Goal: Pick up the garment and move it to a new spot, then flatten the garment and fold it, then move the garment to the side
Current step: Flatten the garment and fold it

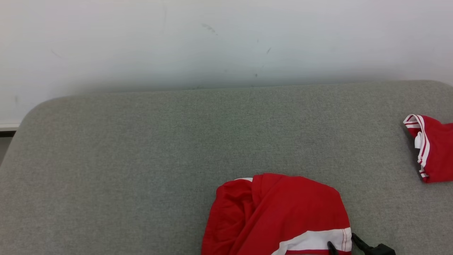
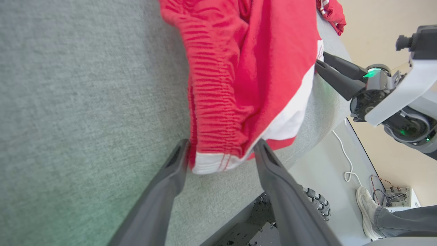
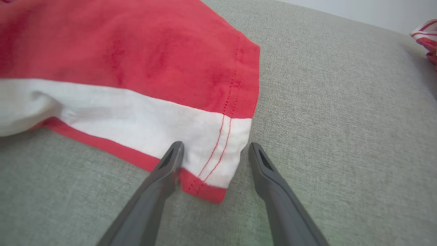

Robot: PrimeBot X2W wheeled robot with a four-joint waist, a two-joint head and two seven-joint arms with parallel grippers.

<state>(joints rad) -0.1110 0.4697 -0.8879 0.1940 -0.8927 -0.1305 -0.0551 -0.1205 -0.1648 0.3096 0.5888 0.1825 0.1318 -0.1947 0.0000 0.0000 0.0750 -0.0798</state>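
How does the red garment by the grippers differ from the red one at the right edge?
The near garment has edges between the open fingers of the left gripper and right gripper; the far garment lies apart, untouched. The near garment has a broad white band; the far garment, thin white stripes. Both are red and crumpled on the grey surface.

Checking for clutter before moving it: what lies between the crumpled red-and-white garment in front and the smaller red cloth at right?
Only bare grey woven surface separates the crumpled red-and-white garment from the smaller red cloth; the head view shows it.
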